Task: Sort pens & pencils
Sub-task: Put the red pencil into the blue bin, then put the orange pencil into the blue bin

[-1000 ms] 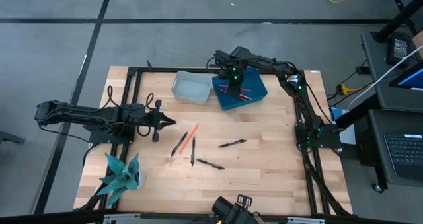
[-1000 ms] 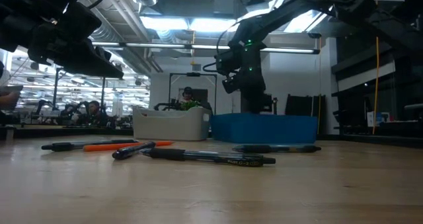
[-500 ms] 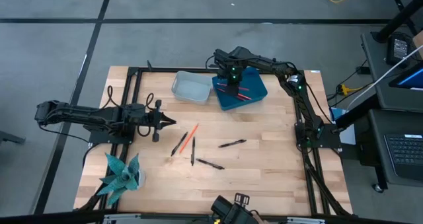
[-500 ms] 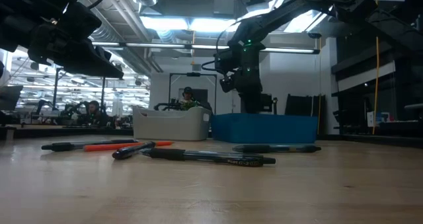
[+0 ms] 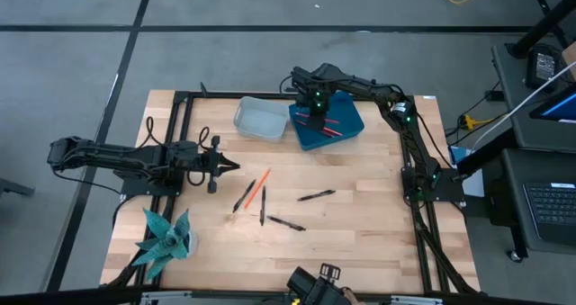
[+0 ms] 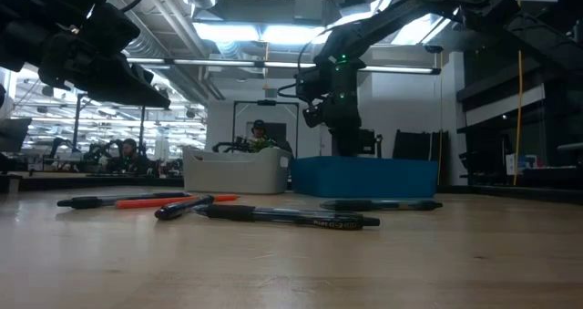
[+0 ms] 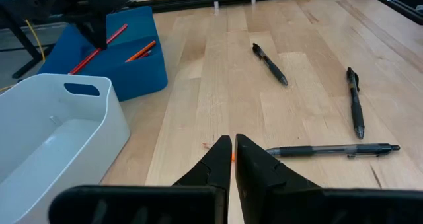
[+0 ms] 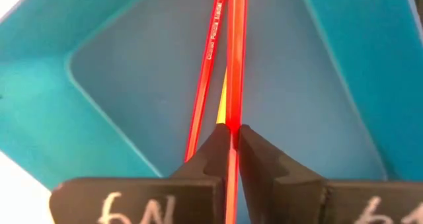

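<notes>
My right gripper (image 5: 317,116) points down into the blue bin (image 5: 346,136) at the far side and is shut on a red pencil (image 8: 236,45). Two more pencils (image 8: 206,59) lie in that bin beside it. On the wood nearer the middle lie several black pens (image 5: 317,195) and one orange pencil (image 5: 259,184). My left gripper (image 5: 229,167) waits shut at the table's left, above the wood, with nothing in it; its fingertips (image 7: 232,145) show in its wrist view. My right gripper pinches the red pencil's shaft (image 8: 233,121) between its two fingertips, coming from above and pointing down. The pencil runs on past the fingertips over the bin's floor. Whether its far end rests on the bin, I cannot tell.
A white bin (image 5: 259,119) stands left of the blue one, both at the far edge. A teal paper plant (image 5: 166,236) stands at the near left corner. Bare wood lies to the right of the pens.
</notes>
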`<action>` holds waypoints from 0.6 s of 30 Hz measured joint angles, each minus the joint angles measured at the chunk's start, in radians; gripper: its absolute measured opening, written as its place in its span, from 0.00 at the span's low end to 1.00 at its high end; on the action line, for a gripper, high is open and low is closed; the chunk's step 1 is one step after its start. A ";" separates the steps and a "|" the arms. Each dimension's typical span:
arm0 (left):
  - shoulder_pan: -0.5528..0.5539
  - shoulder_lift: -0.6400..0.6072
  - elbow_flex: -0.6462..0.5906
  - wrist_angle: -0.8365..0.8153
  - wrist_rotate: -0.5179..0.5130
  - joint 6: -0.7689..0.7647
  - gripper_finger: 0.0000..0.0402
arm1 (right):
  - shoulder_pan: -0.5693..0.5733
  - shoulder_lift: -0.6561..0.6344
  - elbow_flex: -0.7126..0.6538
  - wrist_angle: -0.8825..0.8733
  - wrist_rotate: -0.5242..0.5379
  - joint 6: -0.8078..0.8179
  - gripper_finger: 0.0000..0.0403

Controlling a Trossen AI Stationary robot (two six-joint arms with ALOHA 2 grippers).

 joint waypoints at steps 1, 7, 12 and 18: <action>0.000 0.000 0.000 0.000 0.000 0.000 0.03 | 0.000 0.000 0.000 0.000 0.000 0.000 0.07; 0.000 0.000 0.000 0.000 0.000 0.000 0.03 | 0.000 0.000 0.000 0.000 0.000 0.001 0.15; 0.000 0.000 0.000 0.000 0.000 0.000 0.03 | 0.000 0.000 0.000 -0.018 0.000 0.003 0.20; 0.000 0.000 0.000 0.000 0.000 0.000 0.03 | 0.000 0.000 0.000 -0.033 0.000 0.054 0.20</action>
